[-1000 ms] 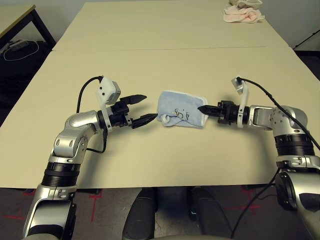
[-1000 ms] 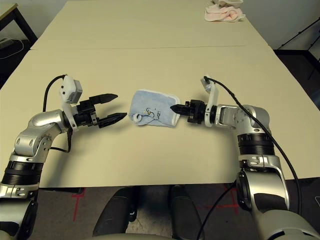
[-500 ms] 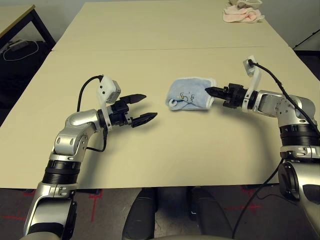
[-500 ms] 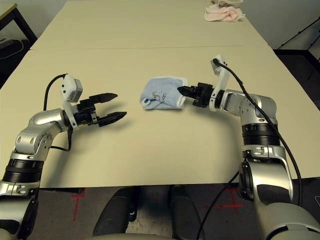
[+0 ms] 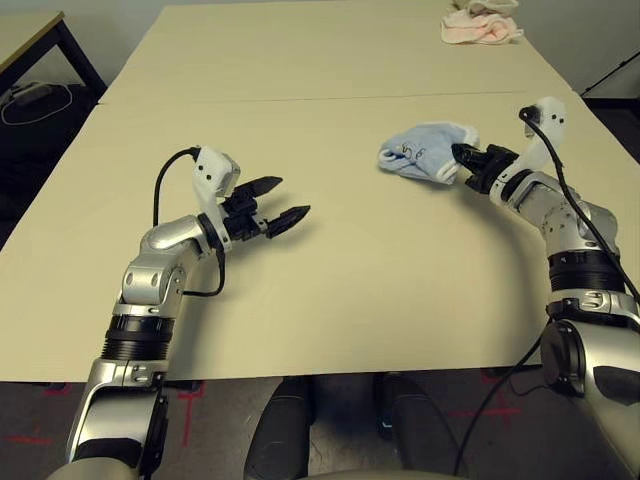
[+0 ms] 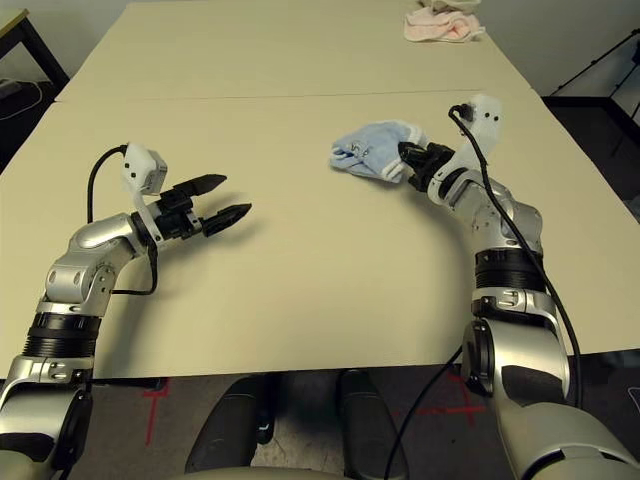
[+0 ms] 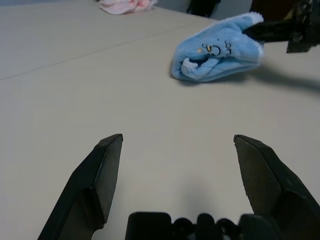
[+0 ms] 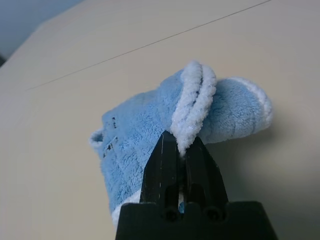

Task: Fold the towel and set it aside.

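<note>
Pinching the white piped edge of the folded light-blue towel (image 8: 150, 130), the right gripper's (image 8: 181, 146) fingers hold it low over the desk (image 5: 330, 290) at about two o'clock — lower gently before letting go. Left gripper (image 5: 277, 200) fingers gape empty at nine o'clock, well apart.

Left arm: silver forearm reaching forward and inward over the near left part of the table, wrist about level. Left gripper (image 5: 280, 199): two black fingers spread wide, nothing between them, tips pointing toward the robot's right. Right arm: forearm raised and angled forward from the table's right edge, elbow bent, cable trailing from the wrist camera housing. Right gripper (image 5: 463, 155): fingers pressed together, pinching the white piped edge of the towel (image 5: 420, 160); in the right wrist view the two fingertips (image 8: 176, 155) meet on the doubled trim.
</note>
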`<state>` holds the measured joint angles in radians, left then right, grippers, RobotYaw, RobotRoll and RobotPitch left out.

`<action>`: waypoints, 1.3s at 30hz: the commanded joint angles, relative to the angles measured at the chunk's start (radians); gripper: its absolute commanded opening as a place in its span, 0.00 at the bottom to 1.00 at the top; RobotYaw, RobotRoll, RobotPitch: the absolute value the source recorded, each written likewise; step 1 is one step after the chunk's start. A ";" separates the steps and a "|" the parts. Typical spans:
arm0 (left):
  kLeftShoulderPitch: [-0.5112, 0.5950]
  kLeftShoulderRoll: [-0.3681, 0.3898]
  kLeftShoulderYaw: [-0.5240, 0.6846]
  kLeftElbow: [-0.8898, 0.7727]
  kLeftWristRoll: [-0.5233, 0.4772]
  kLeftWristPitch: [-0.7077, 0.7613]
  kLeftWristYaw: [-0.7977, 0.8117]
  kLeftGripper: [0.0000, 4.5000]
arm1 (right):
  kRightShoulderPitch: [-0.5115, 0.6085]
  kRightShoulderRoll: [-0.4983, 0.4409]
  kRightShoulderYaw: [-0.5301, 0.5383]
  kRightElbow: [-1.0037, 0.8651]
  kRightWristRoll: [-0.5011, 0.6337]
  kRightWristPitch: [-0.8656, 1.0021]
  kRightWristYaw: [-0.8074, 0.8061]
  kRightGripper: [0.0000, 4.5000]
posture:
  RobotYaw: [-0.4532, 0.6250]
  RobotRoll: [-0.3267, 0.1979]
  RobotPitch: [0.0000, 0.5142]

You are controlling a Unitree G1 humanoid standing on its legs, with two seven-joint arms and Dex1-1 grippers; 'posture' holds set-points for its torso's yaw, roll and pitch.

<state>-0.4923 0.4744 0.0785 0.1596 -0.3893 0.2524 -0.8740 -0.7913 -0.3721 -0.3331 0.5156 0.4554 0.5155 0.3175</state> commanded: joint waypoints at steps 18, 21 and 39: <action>-0.025 0.065 -0.036 0.094 0.009 -0.103 -0.236 1.00 | 0.055 -0.030 -0.083 0.052 -0.083 -0.056 -0.277 0.00 | 0.45 0.62 0.29; -0.023 0.062 -0.035 0.091 0.009 -0.103 -0.237 1.00 | 0.066 -0.042 -0.087 0.054 -0.096 -0.053 -0.300 0.00 | 0.45 0.62 0.29; -0.032 0.067 -0.056 0.074 0.013 -0.087 -0.241 1.00 | 0.080 -0.123 -0.028 0.085 -0.153 0.038 -0.252 0.00 | 0.44 0.62 0.28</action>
<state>-0.5256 0.5293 0.0363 0.2466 -0.3894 0.1608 -1.1047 -0.7266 -0.4814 -0.3651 0.5892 0.3149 0.5391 0.0587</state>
